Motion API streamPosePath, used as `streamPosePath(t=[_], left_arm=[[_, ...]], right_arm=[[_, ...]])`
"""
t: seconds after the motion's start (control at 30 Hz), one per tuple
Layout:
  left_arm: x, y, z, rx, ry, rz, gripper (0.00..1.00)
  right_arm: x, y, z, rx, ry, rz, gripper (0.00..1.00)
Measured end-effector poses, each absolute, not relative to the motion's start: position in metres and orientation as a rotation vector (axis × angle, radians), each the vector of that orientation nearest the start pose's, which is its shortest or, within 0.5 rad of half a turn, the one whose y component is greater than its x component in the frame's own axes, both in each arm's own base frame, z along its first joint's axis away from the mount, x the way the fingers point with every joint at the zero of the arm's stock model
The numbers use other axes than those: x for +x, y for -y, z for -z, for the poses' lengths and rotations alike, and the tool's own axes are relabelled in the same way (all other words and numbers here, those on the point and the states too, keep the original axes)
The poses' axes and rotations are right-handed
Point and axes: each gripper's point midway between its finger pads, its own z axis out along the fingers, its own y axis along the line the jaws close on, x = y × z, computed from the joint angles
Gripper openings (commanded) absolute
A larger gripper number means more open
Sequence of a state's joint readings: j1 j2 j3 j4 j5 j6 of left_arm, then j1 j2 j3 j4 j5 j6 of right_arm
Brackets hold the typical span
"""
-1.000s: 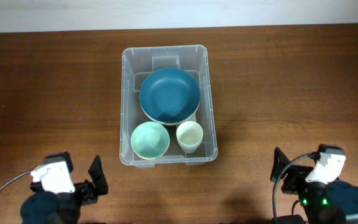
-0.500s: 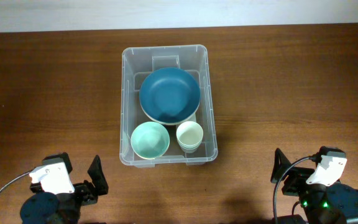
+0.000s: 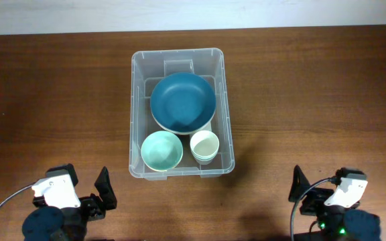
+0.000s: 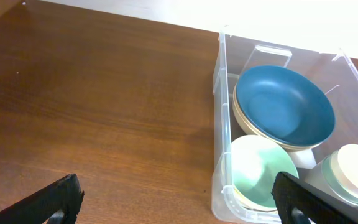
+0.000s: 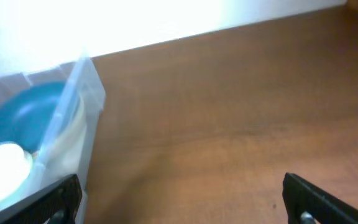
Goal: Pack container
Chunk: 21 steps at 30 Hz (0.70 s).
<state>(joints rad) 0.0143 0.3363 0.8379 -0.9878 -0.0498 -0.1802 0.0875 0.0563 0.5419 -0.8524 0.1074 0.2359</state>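
Note:
The container (image 3: 228, 100), a large clear plastic bin, stands in the middle of the table. Inside it lie a dark blue bowl (image 3: 183, 102) at the back, a mint green bowl (image 3: 161, 150) at the front left and a stack of pale cups (image 3: 204, 144) at the front right. My left gripper (image 3: 86, 195) sits at the table's front left, open, with nothing between its fingers. My right gripper (image 3: 320, 193) sits at the front right, also open, holding nothing. The left wrist view shows the container (image 4: 219, 93) and the bowls ahead to the right. In the right wrist view, the container (image 5: 82, 87) is at the left edge.
Bare brown wooden table (image 3: 313, 87) surrounds the bin on all sides. A pale wall strip (image 3: 193, 13) runs along the table's far edge. Cables trail from both arms at the front edge.
My right arm has drawn back a little toward the front edge of the table. The left arm and the bin's contents have not moved.

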Motion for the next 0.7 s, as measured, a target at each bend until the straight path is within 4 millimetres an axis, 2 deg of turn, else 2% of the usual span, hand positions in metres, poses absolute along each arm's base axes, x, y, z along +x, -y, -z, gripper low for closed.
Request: streamPosePath(t=[0.17, 0.33, 0.47, 0.6, 0.7], left_arm=[[0.174, -0.011, -0.256, -0.23, -2.044, 0.052, 1.0], [0.174, -0.011, -0.256, -0.231, -2.045, 0.052, 1.0], [0.174, -0.011, -0.255, -0.231, -2.045, 0.052, 1.0], [0.174, -0.011, -0.255, -0.231, -2.046, 0.052, 1.0], [0.174, -0.011, -0.255, -0.23, -2.046, 0.052, 1.0]], right_arm=[[0.189, 0.001, -0.188, 0.209, -1.9, -0.123, 0.99], [0.211, -0.003, -0.197, 0.17, -1.778, -0.126, 0.99], [0.223, -0.004, -0.199, 0.125, -1.712, -0.102, 0.99], [0.234, -0.003, -0.213, 0.088, -1.577, -0.067, 0.99], [0.24, 0.0, -0.211, 0.079, -1.509, -0.04, 0.99]])
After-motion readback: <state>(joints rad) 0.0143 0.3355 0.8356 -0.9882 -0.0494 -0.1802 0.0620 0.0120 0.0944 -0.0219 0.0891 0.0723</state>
